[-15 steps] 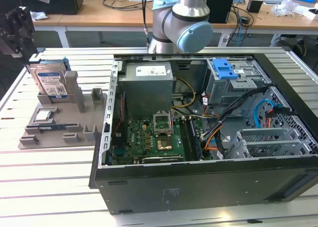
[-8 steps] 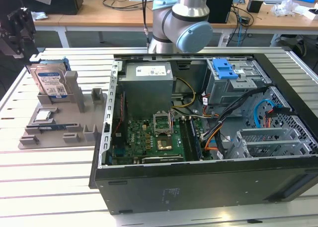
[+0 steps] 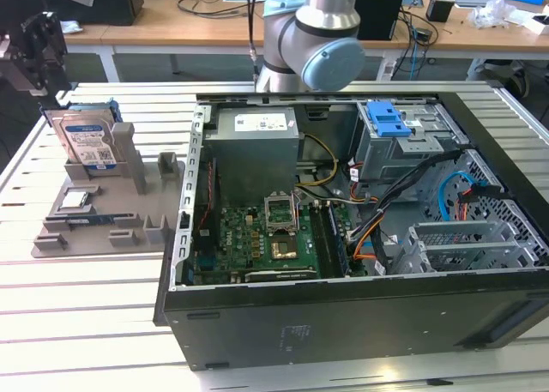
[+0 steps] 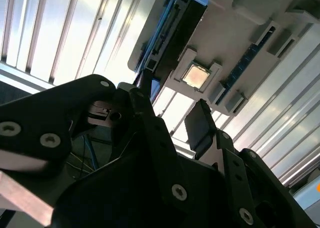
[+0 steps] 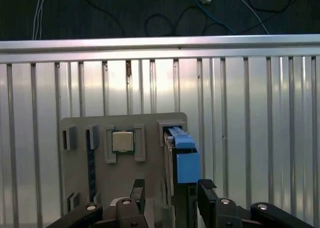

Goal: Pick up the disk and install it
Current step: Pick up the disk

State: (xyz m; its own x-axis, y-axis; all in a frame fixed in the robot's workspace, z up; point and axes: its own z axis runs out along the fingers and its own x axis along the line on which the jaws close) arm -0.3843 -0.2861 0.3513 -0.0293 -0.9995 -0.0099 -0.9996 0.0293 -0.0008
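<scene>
The disk [image 3: 86,140] stands on edge in a grey holder [image 3: 103,216] at the exterior view's left; it is silver with a white-and-blue label and a blue frame. My gripper [image 3: 41,75] hangs a little above it, open. In the first wrist view the disk [image 5: 183,160] shows edge-on with its blue frame uppermost, and the two dark fingers [image 5: 138,190] stand on either side of its line without touching it. The second wrist view shows the gripper [image 4: 172,113] open, with the disk's blue edge [image 4: 167,26] beyond it.
A processor chip [image 5: 122,141] lies in a pocket of the holder beside the disk. The open computer case [image 3: 360,323] fills the exterior view's right, with a grey power supply [image 3: 256,156], a motherboard [image 3: 262,246] and a drive cage with a blue latch [image 3: 386,117]. Everything stands on a slatted metal table [image 3: 77,306].
</scene>
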